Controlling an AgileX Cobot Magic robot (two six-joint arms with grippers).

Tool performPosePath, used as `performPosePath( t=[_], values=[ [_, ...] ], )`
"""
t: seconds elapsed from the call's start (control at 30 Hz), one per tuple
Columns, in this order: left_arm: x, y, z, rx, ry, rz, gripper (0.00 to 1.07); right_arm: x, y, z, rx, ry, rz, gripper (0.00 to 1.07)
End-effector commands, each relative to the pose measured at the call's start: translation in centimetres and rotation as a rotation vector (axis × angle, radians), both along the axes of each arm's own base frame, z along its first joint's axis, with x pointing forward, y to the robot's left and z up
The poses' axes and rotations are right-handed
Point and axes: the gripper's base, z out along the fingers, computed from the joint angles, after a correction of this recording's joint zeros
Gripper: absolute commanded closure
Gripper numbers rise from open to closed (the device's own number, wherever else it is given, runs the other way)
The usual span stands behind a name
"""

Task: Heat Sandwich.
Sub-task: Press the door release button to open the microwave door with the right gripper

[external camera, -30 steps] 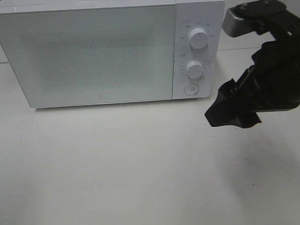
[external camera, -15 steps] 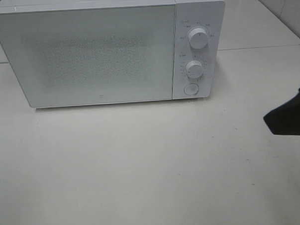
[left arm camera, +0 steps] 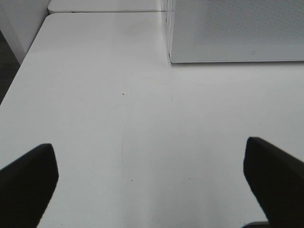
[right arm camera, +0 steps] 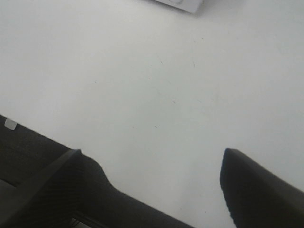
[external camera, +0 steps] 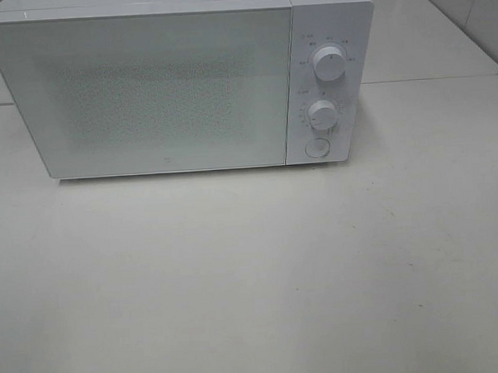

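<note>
Sandwich is not seen in any view; it is judged hidden inside the shut microwave (external camera: pixel 178 82), at upper frame. Left pincer (left arm camera: pixel 149 152) and right pincer (right arm camera: pixel 152 154) are spread wide, empty, above the bench (external camera: pixel 236 278); the nearer arm cannot be told.

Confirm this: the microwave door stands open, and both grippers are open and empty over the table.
Wrong on the door: the exterior high view shows the microwave door shut. The left gripper and right gripper are open and empty over the table, as stated.
</note>
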Motion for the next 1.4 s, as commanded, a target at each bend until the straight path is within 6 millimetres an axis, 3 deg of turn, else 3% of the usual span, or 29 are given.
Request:
performPosePath(
  t=[0.03,0.5,0.87,1.4],
  values=[
    [-0.3,-0.1,0.0,-0.007,-0.032,-0.004,0.07,-1.6,-1.3,-1.5,0.013,-0.008,-0.109,0.31],
    [-0.3,-0.1,0.0,-0.007,-0.032,-0.004,0.07,-5.2,-2.8,-4.2,0.07,-0.19,-0.288,0.31],
    [-0.3,-0.1,0.0,-0.007,-0.032,-0.004,0.07,-7.5,-3.0,-4.3,0.103,-0.34,-0.36,0.31],
    [-0.2,-0.1,0.0,-0.006,-0.028,-0.004,0.07,-7.5,-3.0,-4.3,0.1,-0.342,-0.376,0.31]
  ],
)
